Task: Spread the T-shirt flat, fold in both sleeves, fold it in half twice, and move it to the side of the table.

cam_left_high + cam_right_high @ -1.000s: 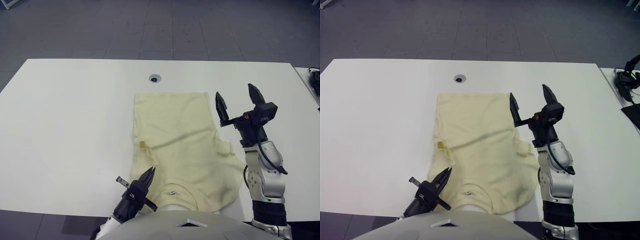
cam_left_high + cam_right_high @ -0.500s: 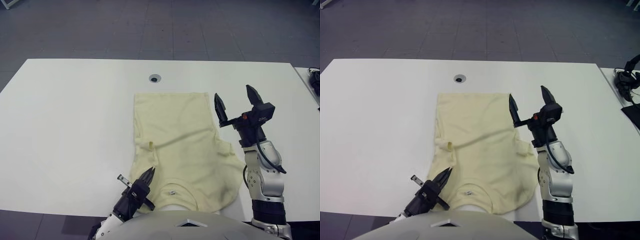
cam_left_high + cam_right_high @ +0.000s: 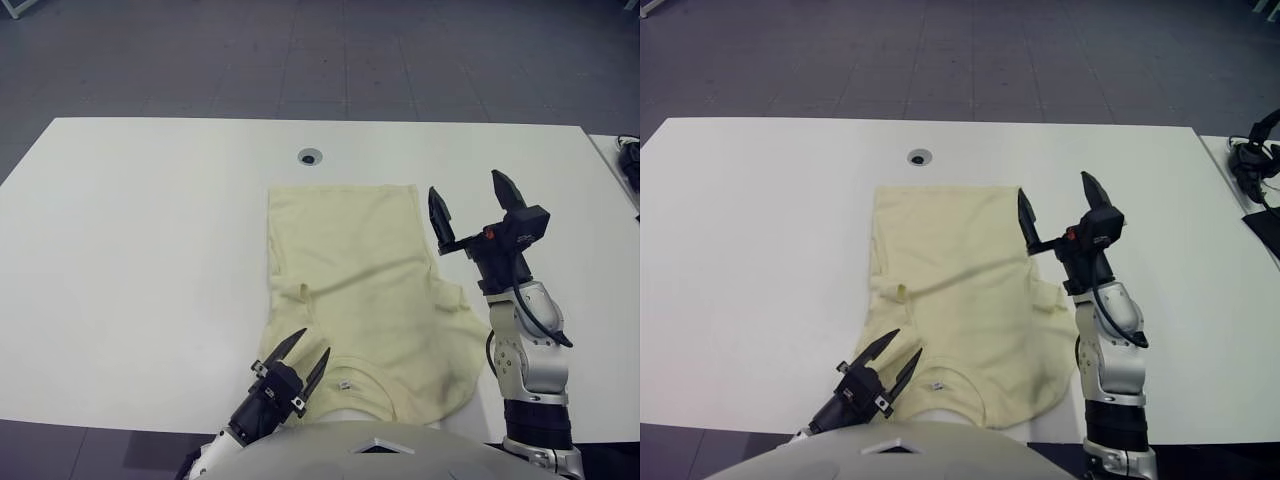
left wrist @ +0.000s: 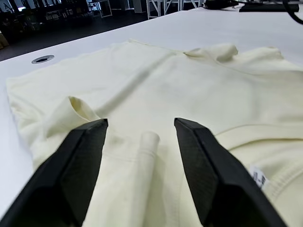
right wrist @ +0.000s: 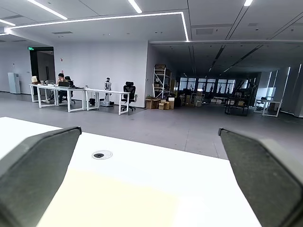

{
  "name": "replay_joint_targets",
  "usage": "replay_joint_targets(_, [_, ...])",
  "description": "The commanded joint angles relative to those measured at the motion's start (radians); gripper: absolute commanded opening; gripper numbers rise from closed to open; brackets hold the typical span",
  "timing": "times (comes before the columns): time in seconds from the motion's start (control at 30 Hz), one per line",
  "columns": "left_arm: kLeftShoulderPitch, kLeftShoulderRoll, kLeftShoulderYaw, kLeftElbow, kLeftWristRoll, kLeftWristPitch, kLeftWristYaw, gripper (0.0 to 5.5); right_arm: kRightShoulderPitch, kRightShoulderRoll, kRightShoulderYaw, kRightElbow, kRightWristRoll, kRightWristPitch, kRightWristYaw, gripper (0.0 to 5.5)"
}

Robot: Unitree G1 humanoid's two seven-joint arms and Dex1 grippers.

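Jaws of the left gripper (image 3: 315,342) stood spread apart and held nothing, low over the T-shirt (image 3: 360,270) near its collar, at the near edge of the white table (image 3: 140,250). The pale yellow shirt lay mid-table, collar toward the robot and hem away. Its left sleeve (image 3: 298,292) was bunched inward on the body. Farther back, the right gripper (image 3: 466,182) was raised beside the shirt's right edge, fingers wide apart and empty. Beyond the hem sat a round cable hole (image 3: 310,157).
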Motion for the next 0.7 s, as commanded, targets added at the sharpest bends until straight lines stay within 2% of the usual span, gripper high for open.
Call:
replay_joint_targets(0.03, [-0.027, -0.015, 0.086, -0.112, -0.187, 0.04, 0.008, 3.4, 0.049, -0.061, -0.082, -0.026, 0.191, 0.118, 0.088, 5.4])
replay_joint_targets(0.17, [-0.11, -0.018, 0.264, -0.209, -0.419, 0.116, 0.052, 4.04, 0.125, -0.194, -0.231, 0.011, 0.449, 0.302, 0.257, 5.4])
replay_joint_targets(0.33, [-0.19, -0.008, 0.488, -0.269, -0.676, 0.198, 0.121, 4.9, 0.238, -0.35, -0.347, 0.13, 0.52, 0.403, 0.488, 5.4])
replay_joint_targets(0.43, [-0.221, -0.004, 0.59, -0.243, -0.726, 0.228, 0.145, 5.35, 0.299, -0.433, -0.354, 0.235, 0.481, 0.425, 0.64, 5.4])
replay_joint_targets(0.47, [-0.226, -0.003, 0.604, -0.233, -0.724, 0.239, 0.147, 5.35, 0.321, -0.457, -0.344, 0.259, 0.454, 0.416, 0.686, 5.4])
replay_joint_targets(0.7, [-0.23, -0.022, 0.593, -0.187, -0.604, 0.265, 0.137, 5.35, 0.363, -0.546, -0.22, 0.293, 0.205, 0.291, 0.802, 5.4])
